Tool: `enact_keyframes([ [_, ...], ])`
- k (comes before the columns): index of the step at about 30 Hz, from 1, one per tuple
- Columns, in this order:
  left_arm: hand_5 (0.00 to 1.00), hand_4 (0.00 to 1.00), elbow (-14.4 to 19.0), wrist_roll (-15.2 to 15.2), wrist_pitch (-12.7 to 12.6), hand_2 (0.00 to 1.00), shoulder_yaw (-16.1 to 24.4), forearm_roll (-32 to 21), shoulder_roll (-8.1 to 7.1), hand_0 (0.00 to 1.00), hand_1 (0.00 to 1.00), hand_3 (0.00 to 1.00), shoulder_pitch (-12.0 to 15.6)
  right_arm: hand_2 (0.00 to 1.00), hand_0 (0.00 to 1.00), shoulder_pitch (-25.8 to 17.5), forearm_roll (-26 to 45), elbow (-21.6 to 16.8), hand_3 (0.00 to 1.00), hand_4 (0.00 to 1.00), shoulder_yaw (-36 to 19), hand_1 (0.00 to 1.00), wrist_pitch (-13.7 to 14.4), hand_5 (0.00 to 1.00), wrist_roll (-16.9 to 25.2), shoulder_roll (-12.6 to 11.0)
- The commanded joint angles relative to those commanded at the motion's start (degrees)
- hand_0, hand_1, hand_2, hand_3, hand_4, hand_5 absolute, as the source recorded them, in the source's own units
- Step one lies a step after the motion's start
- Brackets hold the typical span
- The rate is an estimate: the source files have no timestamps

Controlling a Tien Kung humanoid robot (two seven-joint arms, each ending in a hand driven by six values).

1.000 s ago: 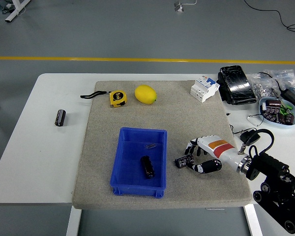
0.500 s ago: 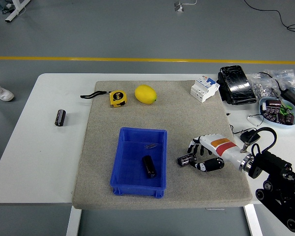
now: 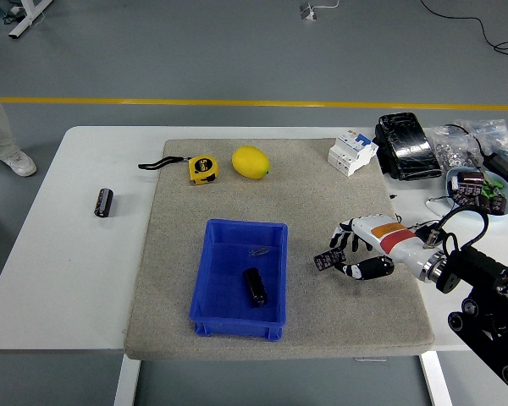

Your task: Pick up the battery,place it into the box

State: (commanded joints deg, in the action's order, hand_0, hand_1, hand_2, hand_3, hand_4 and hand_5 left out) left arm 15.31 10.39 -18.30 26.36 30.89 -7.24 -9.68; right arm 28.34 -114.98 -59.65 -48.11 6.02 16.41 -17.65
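Note:
My right hand [image 3: 349, 252] reaches in from the right over the grey mat, its fingers curled around a small black battery [image 3: 326, 260] held a little above the mat. The blue box [image 3: 240, 277] stands left of it on the mat, with another black battery [image 3: 254, 286] lying inside. A third black battery [image 3: 105, 202] lies on the bare white table at the far left. My left arm is out of view.
A yellow tape measure [image 3: 202, 168] and a lemon [image 3: 250, 161] lie at the mat's back. A white breaker [image 3: 352, 151], a black pouch [image 3: 407, 145] and a bowl of parts [image 3: 477, 189] crowd the right rear. A person's leg [image 3: 2, 127] shows at the left edge.
My right hand has lifted the battery off the mat and shifted slightly right and up. A person's leg has stepped into view at the left edge.

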Motion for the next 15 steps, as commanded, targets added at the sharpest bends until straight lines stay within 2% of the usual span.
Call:
enact_keyframes([
  [15, 0.631, 0.661, 0.0, -0.3, -0.1, 0.703, -0.5, -0.8, -0.08, 0.726, 0.673, 0.622, -0.5, 0.465, 0.264, 3.5, -1.2, -4.3, 0.446, 0.738, -3.1, 0.399, -0.6, 0.127, -0.6, -1.4],
])
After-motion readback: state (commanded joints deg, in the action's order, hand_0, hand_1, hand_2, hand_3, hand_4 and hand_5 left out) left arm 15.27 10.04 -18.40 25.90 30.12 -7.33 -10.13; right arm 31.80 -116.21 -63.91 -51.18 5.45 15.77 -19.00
